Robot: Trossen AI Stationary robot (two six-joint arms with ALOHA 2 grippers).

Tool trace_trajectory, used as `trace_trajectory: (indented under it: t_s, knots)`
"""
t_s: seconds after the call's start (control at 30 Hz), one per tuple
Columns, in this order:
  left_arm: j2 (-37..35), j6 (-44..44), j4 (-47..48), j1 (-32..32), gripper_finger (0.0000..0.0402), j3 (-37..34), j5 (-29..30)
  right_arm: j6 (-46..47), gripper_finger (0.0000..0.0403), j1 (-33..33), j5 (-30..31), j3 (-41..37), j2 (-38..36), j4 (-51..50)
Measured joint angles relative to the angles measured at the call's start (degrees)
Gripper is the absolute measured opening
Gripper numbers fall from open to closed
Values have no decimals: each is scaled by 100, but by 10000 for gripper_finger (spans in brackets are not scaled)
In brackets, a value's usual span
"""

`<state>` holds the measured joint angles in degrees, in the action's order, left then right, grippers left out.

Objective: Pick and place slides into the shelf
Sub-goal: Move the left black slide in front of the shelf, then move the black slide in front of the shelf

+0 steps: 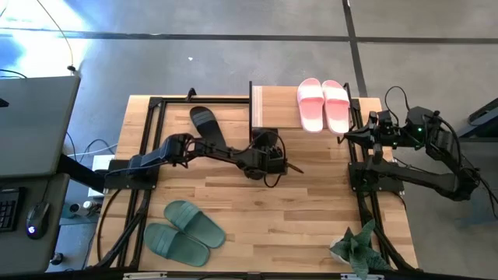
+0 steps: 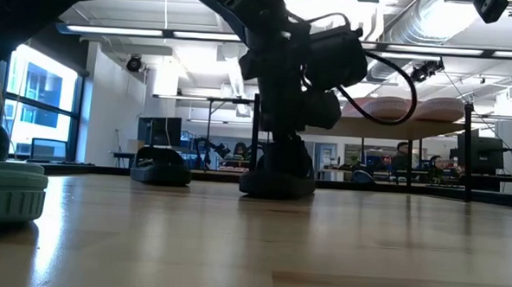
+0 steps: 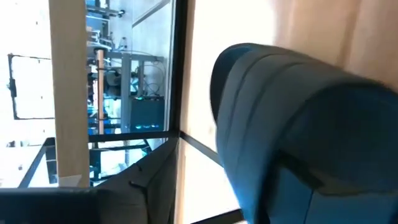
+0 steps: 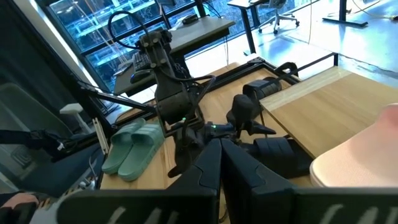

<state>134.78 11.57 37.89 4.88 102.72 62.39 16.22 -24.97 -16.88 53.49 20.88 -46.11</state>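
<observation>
Slides were the business here, and counted from the left of the high view there were six in sight: two dark green slides (image 1: 184,233) lying side by side near the table's front left corner, one black slide (image 1: 208,123) alone near the left rear, a second black slide (image 2: 277,172) at the left gripper, and two pink slides (image 1: 324,104) paired on top of the shelf (image 1: 274,107). One shelf, two arms.

At the middle of the table the left gripper (image 1: 268,159) sat low at the shelf's front edge, its fingers spread apart around that second black slide, which rested on the tabletop (image 1: 311,202) just beneath the shelf; the grip looked slack rather than clamped. The step seemed to be letting go of this slide under the shelf.

Next, by my judgement, the left arm would need to back out clear of the frame and go for the lone black slide.

Far right, the right gripper (image 4: 219,163) waited beside the shelf, fingers pressed together, holding nothing.
</observation>
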Motion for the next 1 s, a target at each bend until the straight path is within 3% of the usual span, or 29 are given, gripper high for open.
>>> trace_trajectory:
  t_s: [0.33,0.77,0.9,1.0]
  knots:
    - [-15,-312,898,-249,201,864,-456,-19,0,2,0,0,1,1]
    - [-22,-1769,3730,-488,197,2450,-3113,-25,0,0,0,0,2,-2]
    - [-22,-1892,4400,-783,188,3166,-3485,-66,0,0,-2,0,2,-4]
    - [-360,-1901,4465,-1031,180,3042,-3562,-81,0,0,0,0,1,-56]
